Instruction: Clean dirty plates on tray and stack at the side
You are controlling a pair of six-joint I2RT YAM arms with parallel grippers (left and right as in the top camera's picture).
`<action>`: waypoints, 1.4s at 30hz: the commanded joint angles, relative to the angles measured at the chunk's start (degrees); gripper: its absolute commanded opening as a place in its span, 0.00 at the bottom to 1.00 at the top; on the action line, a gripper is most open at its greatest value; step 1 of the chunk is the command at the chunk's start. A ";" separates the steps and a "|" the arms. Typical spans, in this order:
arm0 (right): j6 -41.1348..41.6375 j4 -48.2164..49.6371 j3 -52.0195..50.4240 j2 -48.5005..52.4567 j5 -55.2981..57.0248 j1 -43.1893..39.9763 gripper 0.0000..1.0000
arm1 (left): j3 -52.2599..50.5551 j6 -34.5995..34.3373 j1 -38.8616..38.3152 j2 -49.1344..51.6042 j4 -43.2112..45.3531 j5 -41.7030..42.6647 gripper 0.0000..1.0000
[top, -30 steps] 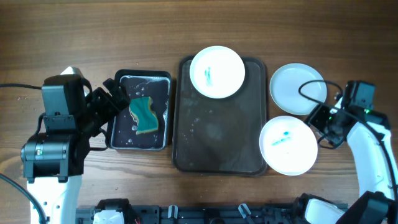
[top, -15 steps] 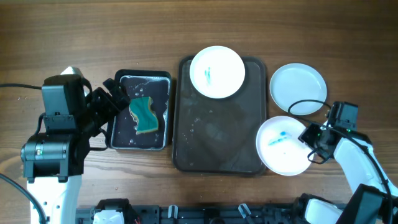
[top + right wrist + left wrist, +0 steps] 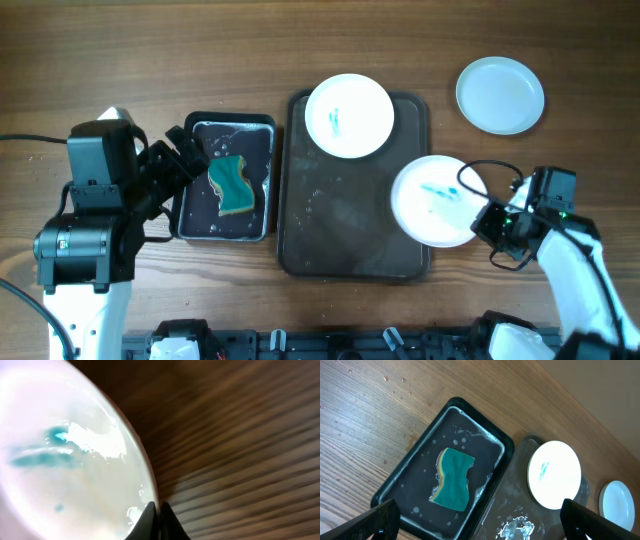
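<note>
A white plate (image 3: pixel 433 200) smeared with blue overlaps the right edge of the dark tray (image 3: pixel 340 240). My right gripper (image 3: pixel 483 222) is shut on that plate's right rim; in the right wrist view both fingertips (image 3: pixel 156 519) pinch the plate (image 3: pixel 65 460) at its edge. A second blue-marked plate (image 3: pixel 348 115) rests at the tray's far end. A clean white plate (image 3: pixel 500 95) lies on the table at the far right. My left gripper (image 3: pixel 192 160) hangs open over the black basin (image 3: pixel 258 125), nothing between its fingers (image 3: pixel 381 519). A green sponge (image 3: pixel 454 479) lies in the basin.
The basin (image 3: pixel 400 477) holds soapy water and stands just left of the tray (image 3: pixel 520 525). Bare wooden table surrounds both. Cables trail beside the right arm (image 3: pixel 580 270).
The stained plate moved a little left and up, farther over the tray's right edge, and my right gripper closed on its rim. The clean plate now lies farther up and right. The left arm has not moved.
</note>
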 commanded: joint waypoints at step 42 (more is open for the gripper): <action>-3.30 13.73 39.12 35.60 6.38 6.91 0.19 | 1.05 0.28 0.04 0.07 0.13 0.46 1.00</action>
